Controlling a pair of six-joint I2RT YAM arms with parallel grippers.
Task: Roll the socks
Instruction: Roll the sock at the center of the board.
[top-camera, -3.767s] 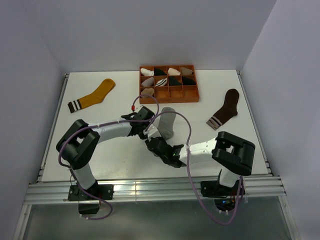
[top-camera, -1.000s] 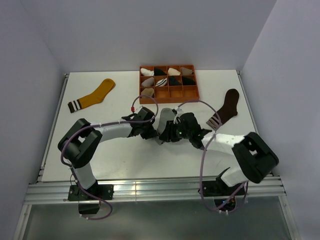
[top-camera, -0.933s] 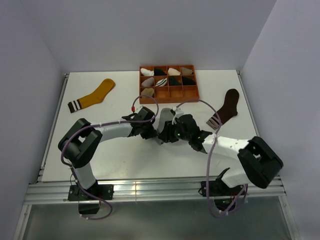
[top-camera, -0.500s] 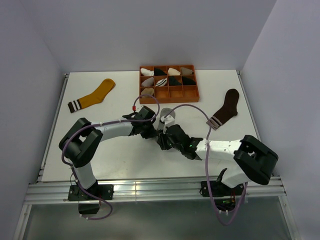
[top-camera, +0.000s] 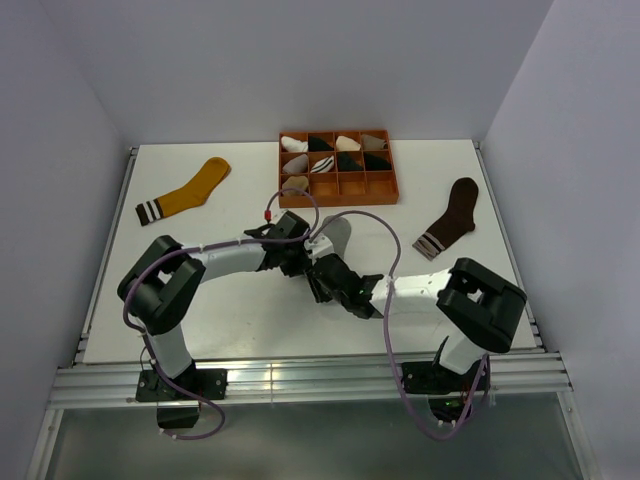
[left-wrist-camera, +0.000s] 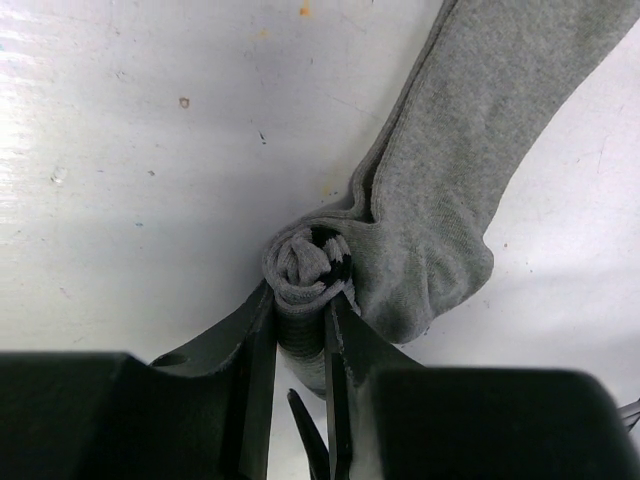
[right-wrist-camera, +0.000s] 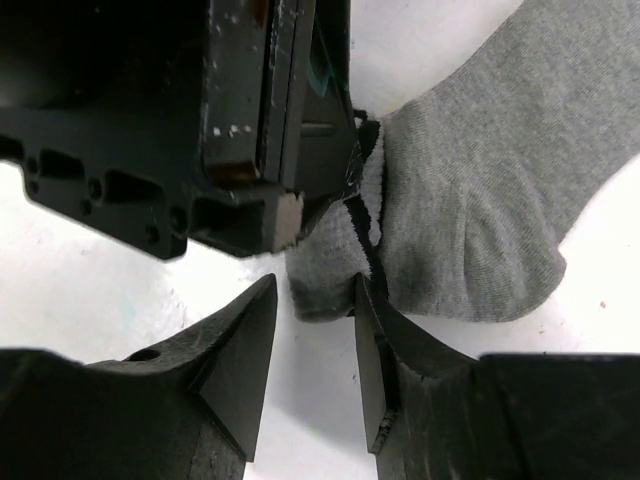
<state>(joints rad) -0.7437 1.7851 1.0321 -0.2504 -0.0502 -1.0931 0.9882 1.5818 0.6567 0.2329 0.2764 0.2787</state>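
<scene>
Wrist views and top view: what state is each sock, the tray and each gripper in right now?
Grey sock: cuff end rolled up, foot part lying flat.
Left gripper: shut on the grey sock's roll.
Right gripper: open, at the roll's edge.
Yellow sock: flat, unrolled.
Brown sock: flat, unrolled.
Tray: partly filled with sock bundles.

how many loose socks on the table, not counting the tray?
3. Mustard sock far left; brown sock right; grey sock centre, one end rolled and pinched in the left gripper. More may be hidden from view.
</scene>
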